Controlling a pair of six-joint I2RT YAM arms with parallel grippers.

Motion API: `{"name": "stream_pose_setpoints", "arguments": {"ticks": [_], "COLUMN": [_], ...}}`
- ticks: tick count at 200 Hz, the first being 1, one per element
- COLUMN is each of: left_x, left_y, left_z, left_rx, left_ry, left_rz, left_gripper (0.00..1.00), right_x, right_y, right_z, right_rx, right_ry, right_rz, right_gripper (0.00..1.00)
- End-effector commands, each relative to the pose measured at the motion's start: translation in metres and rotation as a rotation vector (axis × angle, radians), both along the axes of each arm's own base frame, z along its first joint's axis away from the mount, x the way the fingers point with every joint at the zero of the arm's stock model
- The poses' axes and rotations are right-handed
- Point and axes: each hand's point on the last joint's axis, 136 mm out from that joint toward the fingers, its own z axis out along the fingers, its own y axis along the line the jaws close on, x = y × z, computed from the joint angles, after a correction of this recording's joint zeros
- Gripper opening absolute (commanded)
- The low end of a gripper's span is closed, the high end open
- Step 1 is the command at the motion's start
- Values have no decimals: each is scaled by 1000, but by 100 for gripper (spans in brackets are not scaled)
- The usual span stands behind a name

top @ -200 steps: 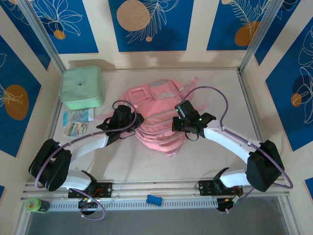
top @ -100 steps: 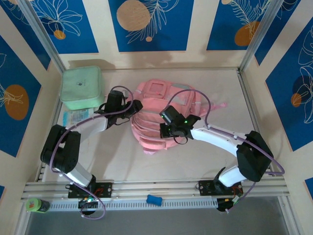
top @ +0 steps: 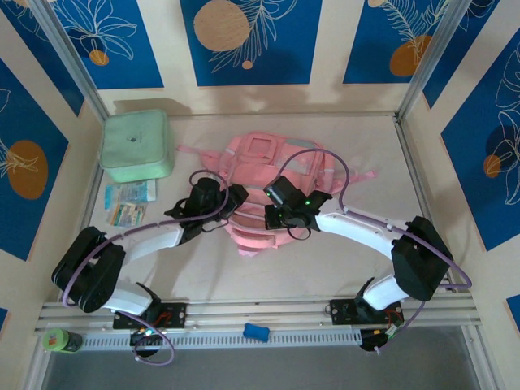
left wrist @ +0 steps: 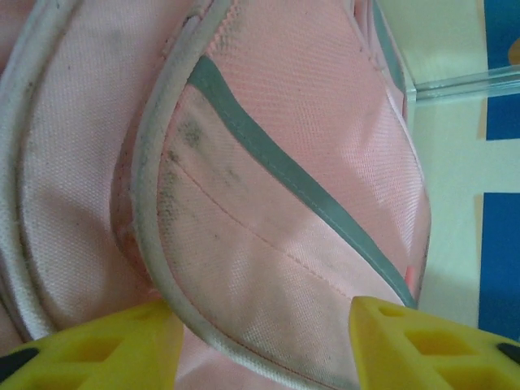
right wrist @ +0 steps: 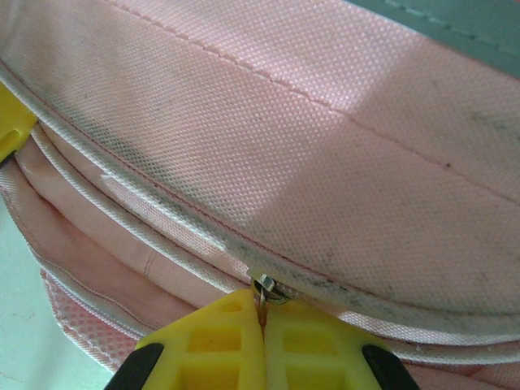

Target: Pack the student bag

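Observation:
The student bag (top: 262, 166), a soft pink backpack with pale piping, lies flat in the middle of the table. My right gripper (top: 275, 213) presses against its near right side. In the right wrist view that gripper (right wrist: 262, 313) is shut on a small metal zip pull (right wrist: 265, 289) sitting on a white-edged zip line. At the bag's near left edge is my left gripper (top: 233, 203). In the left wrist view it (left wrist: 264, 329) is open, its yellow fingers (left wrist: 97, 349) wide apart, with a piped, grey-striped pocket panel (left wrist: 276, 203) bulging between them.
A mint green square zip case (top: 136, 145) sits at the back left. Small printed packets (top: 128, 203) lie in front of it. A blue object (top: 256, 331) and a green item (top: 61, 340) rest on the near rail. A metal frame post (top: 413, 162) borders the right side.
The bag has turned clockwise, its near end swinging left, one strap now trailing left. My right gripper moved left with it. My left gripper swung out, then came back to the bag's near left edge.

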Motion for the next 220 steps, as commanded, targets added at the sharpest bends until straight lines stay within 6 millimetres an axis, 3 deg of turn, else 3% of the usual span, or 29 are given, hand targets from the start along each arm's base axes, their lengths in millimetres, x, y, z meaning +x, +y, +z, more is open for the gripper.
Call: {"name": "stream_pose_setpoints", "arguments": {"ticks": [1,19,51,80,122,167,209,220], "left_x": [12,15,14,15,13,28,28,24], "left_y": [7,12,33,51,77,84,76,76], "left_z": [3,4,4,11,3,2,5,7], "left_rx": [-17,20,153,204,291,320,307,318], "left_ry": [-16,-27,-49,-63,-45,-40,-47,-50], "left_rz": [124,143,171,159,89,10,-37,-54], "left_gripper": [48,36,0,0,0,0,0,4], "right_x": [-4,-3,-6,-10,-8,16,27,26], "right_y": [4,-4,-20,-39,-67,-83,-67,-66], "right_z": [2,3,7,9,11,10,21,27], "right_rx": [-14,-43,-79,-139,-173,-176,-93,-80], "right_ry": [6,-4,3,16,18,11,-8,-26], "right_rz": [9,-8,-36,-57,-60,-70,-22,-9], "right_gripper": [0,0,0,0,0,0,0,12]}}
